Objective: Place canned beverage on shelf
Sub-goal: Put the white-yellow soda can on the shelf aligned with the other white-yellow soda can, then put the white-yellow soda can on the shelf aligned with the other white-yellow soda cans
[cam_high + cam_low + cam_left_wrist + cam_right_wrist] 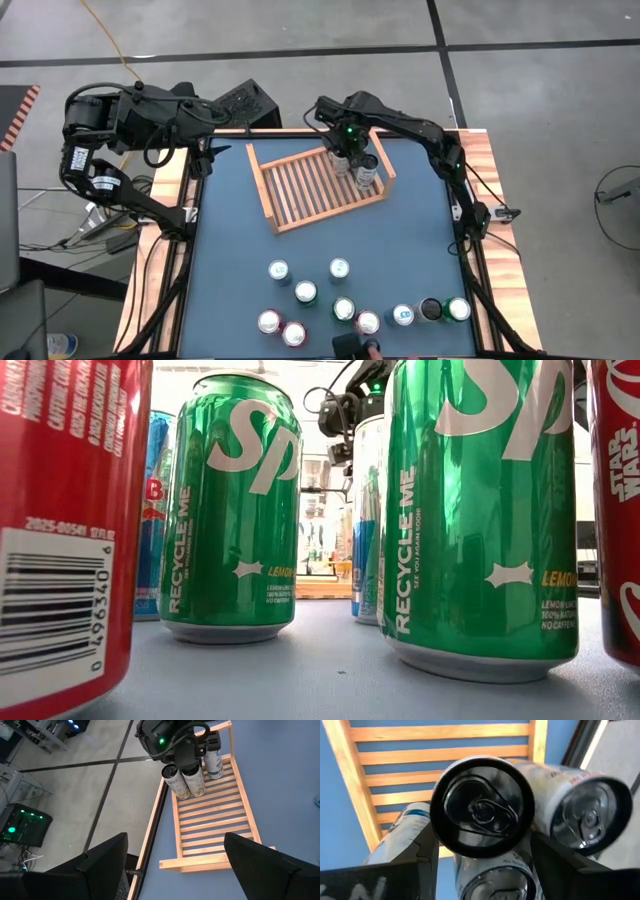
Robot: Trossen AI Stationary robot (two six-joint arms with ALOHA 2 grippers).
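while the right gripper (482, 865) straddles a black-topped can (482, 812) on the shelf (300, 195), grip impossible to tell, lifting crookedly could topple neighbouring cans (366, 176).

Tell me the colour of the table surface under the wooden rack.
Dark blue; the table shows best in the high view, around the shelf.

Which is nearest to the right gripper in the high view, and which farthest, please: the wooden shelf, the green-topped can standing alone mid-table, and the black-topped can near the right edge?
From the right gripper:
1. Wooden shelf, directly beneath it at the table's far side.
2. Green-topped can, mid-table, nearer the front.
3. Black-topped can, front right.
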